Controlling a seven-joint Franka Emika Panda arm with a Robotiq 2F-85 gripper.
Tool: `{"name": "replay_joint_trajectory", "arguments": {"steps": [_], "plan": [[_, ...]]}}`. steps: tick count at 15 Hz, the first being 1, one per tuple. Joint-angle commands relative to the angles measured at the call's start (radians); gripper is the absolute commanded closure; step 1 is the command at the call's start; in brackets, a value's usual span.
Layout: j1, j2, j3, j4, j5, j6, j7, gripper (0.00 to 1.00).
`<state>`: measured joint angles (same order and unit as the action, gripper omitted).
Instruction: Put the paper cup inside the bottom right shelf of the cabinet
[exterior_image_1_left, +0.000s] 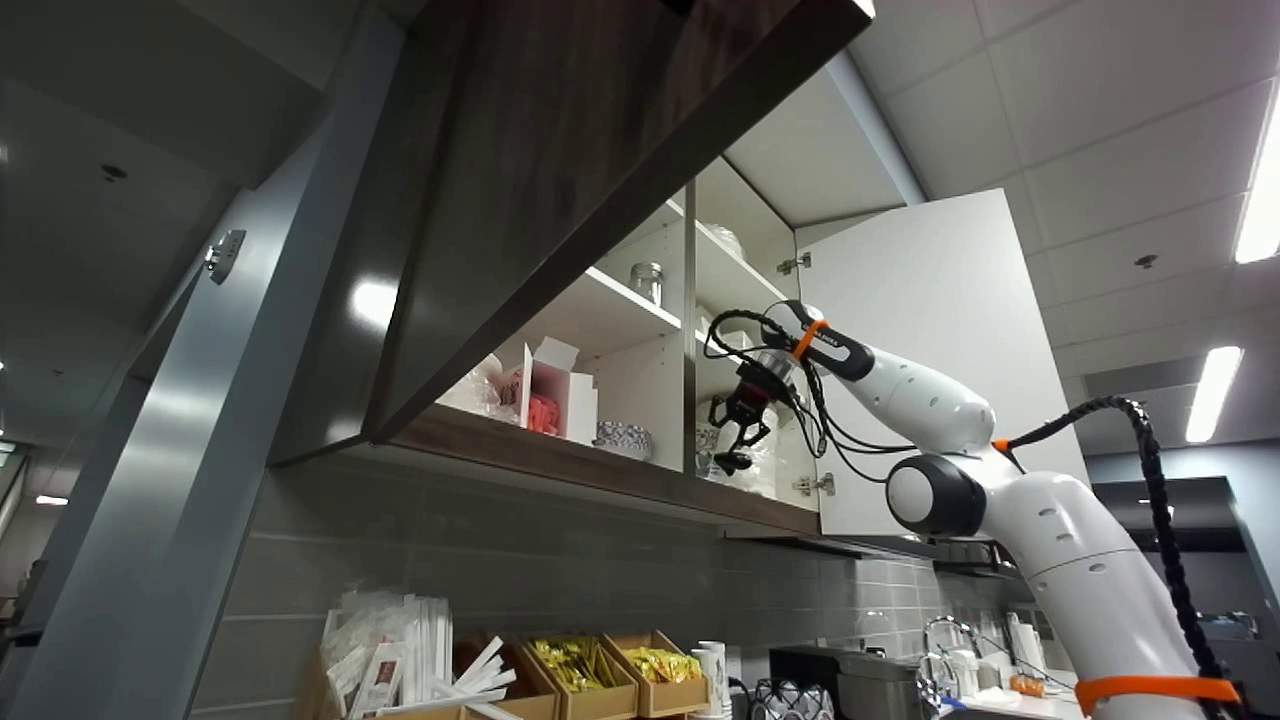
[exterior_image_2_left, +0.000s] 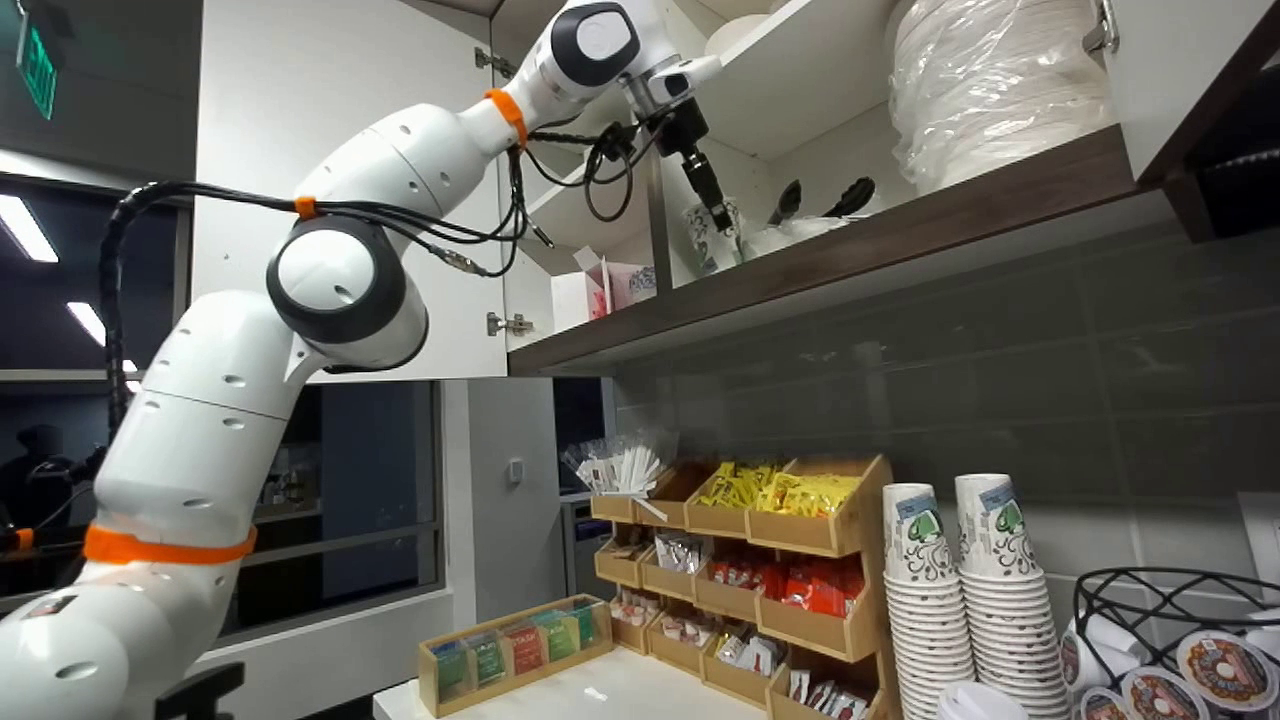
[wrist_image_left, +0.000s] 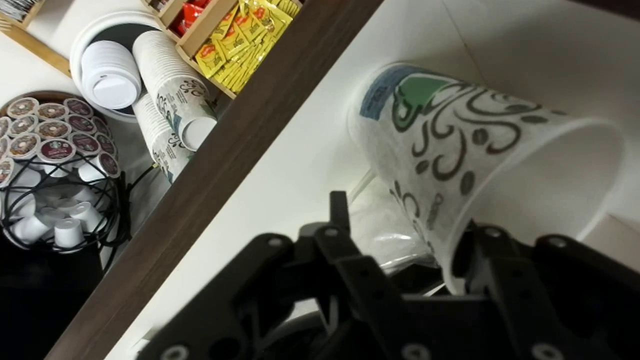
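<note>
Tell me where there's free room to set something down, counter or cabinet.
Counter: the patch between the low sachet box and the wooden rack.
Bottom right shelf: the strip between the brown front edge and the paper cup.
Crowded: beside that cup, with clear plastic and black utensils.

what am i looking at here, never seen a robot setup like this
A white robot arm with a black two-fingered gripper reaches into an open wall cabinet. Two pictures come from cameras outside the robot; the remaining one is from its wrist. Inside the bottom right shelf is a paper cup. It does not look gripped: the fingers stand apart, one apparently reaching into the cup's mouth, the other outside it. The counter below, seen in an exterior view, bears a wooden rack of packets, with stacked cups beside it.
</note>
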<state>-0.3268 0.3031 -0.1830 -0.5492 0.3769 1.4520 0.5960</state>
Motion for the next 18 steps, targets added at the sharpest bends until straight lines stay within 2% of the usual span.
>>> {"name": "replay_joint_trajectory", "arguments": {"steps": [1,3,4,6,8,11,14,16,18], "plan": [[-0.027,0.058,0.032,0.113,-0.008,-0.039,0.044,0.20],[-0.035,0.065,0.046,0.134,-0.004,-0.037,0.050,0.05],[-0.041,0.064,0.054,0.144,0.000,-0.038,0.051,0.01],[-0.060,0.057,0.071,0.161,0.016,-0.044,0.050,0.00],[-0.069,-0.017,0.085,0.065,0.017,-0.004,0.031,0.00],[-0.113,-0.054,0.084,0.062,0.030,-0.040,0.015,0.00],[-0.168,-0.086,0.076,0.058,0.053,-0.150,-0.046,0.00],[-0.205,-0.097,0.068,0.070,0.077,-0.247,-0.128,0.00],[-0.218,-0.104,0.053,0.084,0.054,-0.315,-0.235,0.00]]}}
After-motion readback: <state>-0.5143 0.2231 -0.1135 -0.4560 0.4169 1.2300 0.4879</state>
